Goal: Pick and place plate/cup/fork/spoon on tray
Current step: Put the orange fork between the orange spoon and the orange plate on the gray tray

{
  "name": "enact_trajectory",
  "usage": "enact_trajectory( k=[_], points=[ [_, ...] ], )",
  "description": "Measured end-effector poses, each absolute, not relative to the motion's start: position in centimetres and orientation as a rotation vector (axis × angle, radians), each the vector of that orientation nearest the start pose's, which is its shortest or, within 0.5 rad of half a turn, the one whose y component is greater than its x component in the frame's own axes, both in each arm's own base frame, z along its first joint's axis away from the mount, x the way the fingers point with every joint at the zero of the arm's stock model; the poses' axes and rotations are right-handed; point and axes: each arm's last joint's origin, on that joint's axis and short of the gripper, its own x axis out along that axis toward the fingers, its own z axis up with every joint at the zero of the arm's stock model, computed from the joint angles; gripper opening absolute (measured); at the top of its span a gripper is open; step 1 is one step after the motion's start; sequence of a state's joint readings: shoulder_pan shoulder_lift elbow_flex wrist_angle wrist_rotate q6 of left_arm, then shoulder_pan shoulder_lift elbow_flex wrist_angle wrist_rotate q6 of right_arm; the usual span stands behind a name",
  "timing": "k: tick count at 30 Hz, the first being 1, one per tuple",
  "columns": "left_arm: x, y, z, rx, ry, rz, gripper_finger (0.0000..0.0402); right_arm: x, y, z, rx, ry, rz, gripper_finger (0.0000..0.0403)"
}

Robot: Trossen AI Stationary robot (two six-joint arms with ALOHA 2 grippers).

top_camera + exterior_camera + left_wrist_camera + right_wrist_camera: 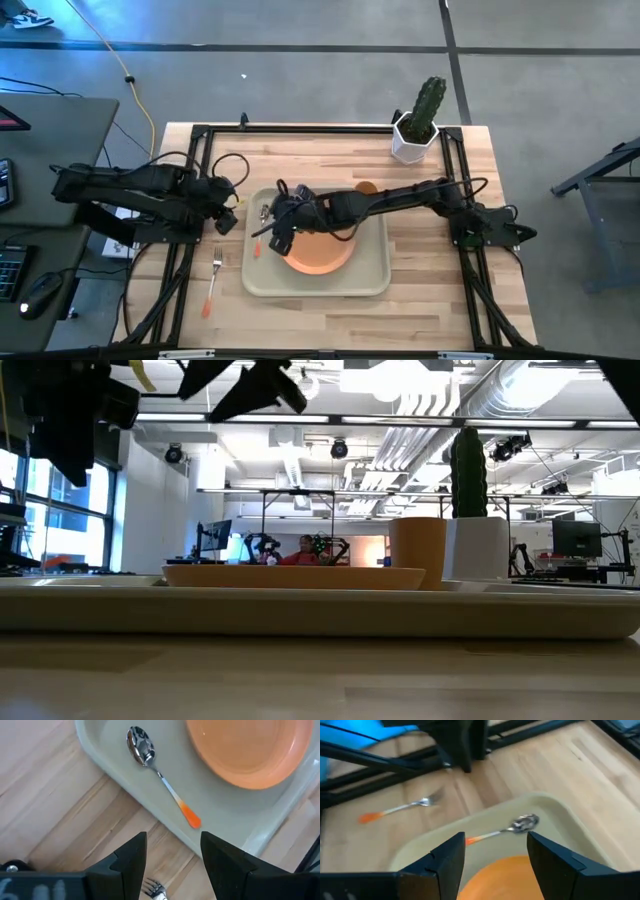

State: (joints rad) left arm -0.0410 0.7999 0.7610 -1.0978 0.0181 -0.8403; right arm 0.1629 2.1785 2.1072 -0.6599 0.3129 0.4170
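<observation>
Tray (375,282) sits mid counter (440,310), used as ref for everything below.

- Plate (325,255): on tray, roughly centre, flat. Low view shows it as a shallow orange disc (295,576) above the tray rim (320,610).
- Spoon (161,772): inside tray, along its left side, next to plate but not touching. Bowl toward tray's far-left corner, orange handle tip toward the near side. Also seen in right wrist view (502,830).
- Fork (214,280): still on counter, just outside tray's left edge, tines toward far side, orange handle toward near edge. Right wrist view has it on the wood beyond the tray corner (400,809).
- Cup (366,187): on tray at its far edge, mostly hidden by right arm from above; upright in low view (417,552), beside the white cactus pot (412,142).
- Right end effector (280,228): reached across over tray's left half, above spoon/plate edge, fingers open, holding 0 items.
- Left end effector (228,212): off tray's left edge, over counter near fork tines, fingers open w/ clear gap, empty (172,857).
</observation>
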Motion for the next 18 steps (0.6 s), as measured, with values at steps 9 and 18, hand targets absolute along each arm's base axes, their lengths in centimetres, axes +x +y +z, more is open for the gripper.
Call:
enact_trajectory(
  k=[9, 18],
  points=[
    [12.4, -0.4, 25.5, -0.755, 1.069, 0.498, 0.0174, 43.1, 5.1, 28.8, 0.397, 0.406, -0.212, 0.0203],
    [14.7, -1.1, 23.5, -0.717, 1.305, 0.402, 0.0174, 36.0, 5.7, 26.0, 0.580, 0.283, -0.185, 0.0203]
  ],
)
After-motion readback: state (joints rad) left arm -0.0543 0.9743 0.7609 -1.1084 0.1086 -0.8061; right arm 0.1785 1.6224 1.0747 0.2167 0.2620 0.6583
